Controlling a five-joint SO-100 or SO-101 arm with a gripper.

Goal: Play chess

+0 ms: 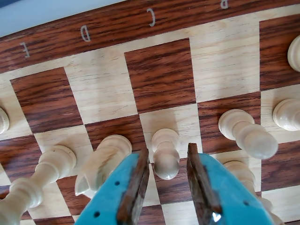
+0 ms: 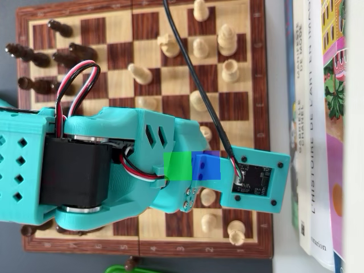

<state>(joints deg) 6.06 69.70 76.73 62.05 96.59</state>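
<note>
Straddling a pale wooden pawn (image 1: 166, 154) on the glossy chessboard (image 1: 159, 70), the turquoise gripper (image 1: 168, 161) stands parted, not touching it; a knight (image 1: 101, 161) and a second pawn (image 1: 246, 133) crowd either side.

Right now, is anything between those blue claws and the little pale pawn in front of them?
No. In the wrist view the tool is open with the pawn straight ahead at its gap; nothing lies between. A knight stands close on the left.
</note>
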